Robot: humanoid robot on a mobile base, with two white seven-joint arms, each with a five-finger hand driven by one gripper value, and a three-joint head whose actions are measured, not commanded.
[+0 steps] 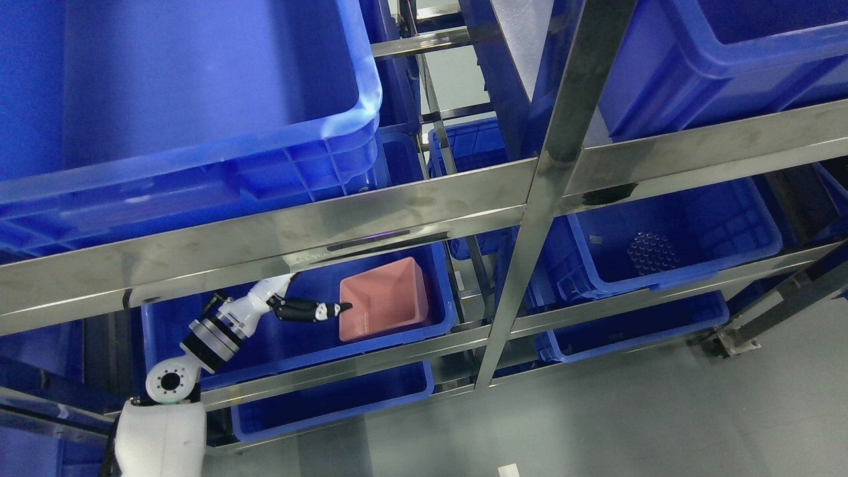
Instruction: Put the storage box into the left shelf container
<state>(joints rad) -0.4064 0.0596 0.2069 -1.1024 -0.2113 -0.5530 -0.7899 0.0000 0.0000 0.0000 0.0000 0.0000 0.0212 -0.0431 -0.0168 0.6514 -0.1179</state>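
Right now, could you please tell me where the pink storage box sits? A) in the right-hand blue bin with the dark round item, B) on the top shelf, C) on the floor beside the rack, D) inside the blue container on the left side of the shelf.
D: the pink storage box rests inside the blue container on the shelf's left side, with the left hand at its rim.

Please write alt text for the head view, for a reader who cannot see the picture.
The robot's left hand reaches into a blue bin on the left of a steel shelf, fingertips at the rim of a pink box sitting inside it. More blue bins fill the other shelf levels.
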